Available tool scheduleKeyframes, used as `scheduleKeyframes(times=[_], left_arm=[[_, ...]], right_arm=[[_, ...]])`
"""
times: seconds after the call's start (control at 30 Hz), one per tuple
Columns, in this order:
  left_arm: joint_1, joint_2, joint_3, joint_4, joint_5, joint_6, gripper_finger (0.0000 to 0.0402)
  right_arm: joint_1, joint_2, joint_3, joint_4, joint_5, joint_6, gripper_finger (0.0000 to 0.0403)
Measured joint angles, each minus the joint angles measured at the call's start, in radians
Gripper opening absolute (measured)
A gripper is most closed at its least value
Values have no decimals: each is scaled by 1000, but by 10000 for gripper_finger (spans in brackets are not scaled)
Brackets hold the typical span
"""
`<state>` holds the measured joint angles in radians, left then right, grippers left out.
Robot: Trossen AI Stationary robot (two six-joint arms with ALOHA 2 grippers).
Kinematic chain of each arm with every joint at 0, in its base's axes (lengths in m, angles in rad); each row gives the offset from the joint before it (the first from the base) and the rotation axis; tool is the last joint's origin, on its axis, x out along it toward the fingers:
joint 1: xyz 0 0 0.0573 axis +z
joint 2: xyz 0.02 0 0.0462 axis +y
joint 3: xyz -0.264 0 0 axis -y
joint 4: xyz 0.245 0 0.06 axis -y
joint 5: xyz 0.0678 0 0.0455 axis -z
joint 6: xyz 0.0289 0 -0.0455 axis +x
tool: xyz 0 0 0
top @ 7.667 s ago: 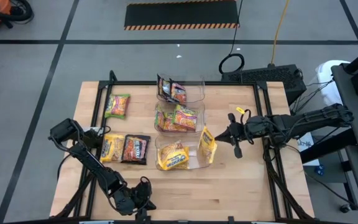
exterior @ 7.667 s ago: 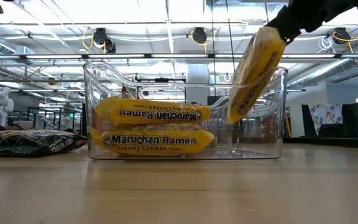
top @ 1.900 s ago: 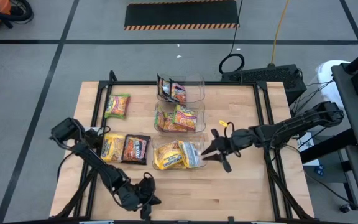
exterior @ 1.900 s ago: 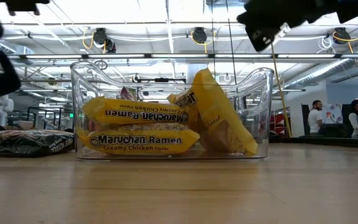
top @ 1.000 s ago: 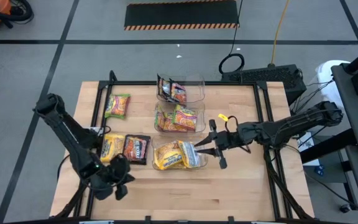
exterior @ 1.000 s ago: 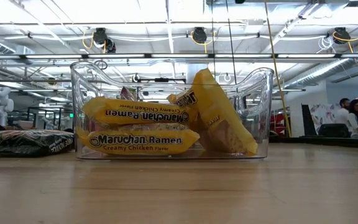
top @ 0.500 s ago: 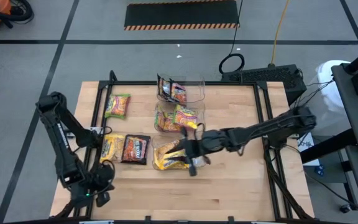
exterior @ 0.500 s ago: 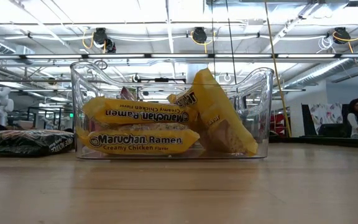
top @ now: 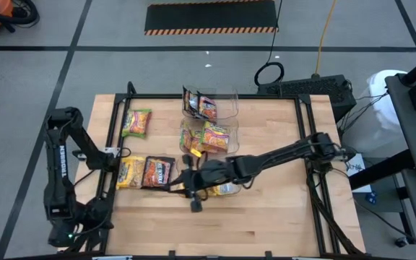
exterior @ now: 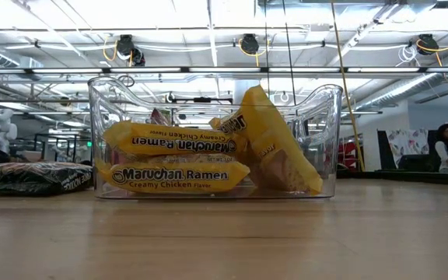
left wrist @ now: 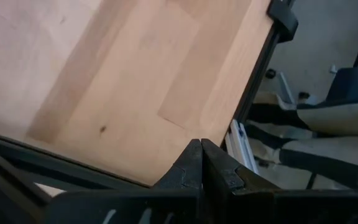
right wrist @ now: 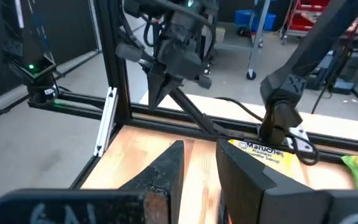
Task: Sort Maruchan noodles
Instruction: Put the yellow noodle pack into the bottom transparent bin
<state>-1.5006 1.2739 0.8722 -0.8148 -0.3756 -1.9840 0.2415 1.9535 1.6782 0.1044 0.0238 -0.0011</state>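
Observation:
Three Maruchan packets lie flat on the table's left part: a green-yellow one, a yellow one and a dark brown one. More packets sit in three clear bins. The near bin holds yellow packets, two lying flat and one leaning on its end against the wall. My right gripper reaches across this bin, open, just right of the dark brown packet; its wrist view shows its fingers over bare wood. My left gripper is shut, drawn back at the near left corner.
The middle bin holds green-yellow packets and the far bin dark ones. Black frame rails run along the table's left and right sides. Bare wood spreads over the near part and the right part of the table.
My right arm has stretched toward the table's left, passing over the near bin until its open gripper is beside the dark brown packet. My left arm has pulled back from the near edge to the near left corner and folded upright. The yellow packet my right gripper held is now in the near bin; no other packet has moved.

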Motion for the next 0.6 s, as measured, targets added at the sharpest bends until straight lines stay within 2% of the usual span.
scheduleKeyframes(times=[0.27,0.43,0.6], left_arm=[[-32,-1,0,-37,-35,10,1],[-33,2,-1,-63,-73,12,5],[-33,1,-1,-93,-122,11,6]], right_arm=[[-9,147,150,-82,-10,58,91],[-25,204,165,-112,-67,143,91],[-31,228,164,-139,-86,149,91]])
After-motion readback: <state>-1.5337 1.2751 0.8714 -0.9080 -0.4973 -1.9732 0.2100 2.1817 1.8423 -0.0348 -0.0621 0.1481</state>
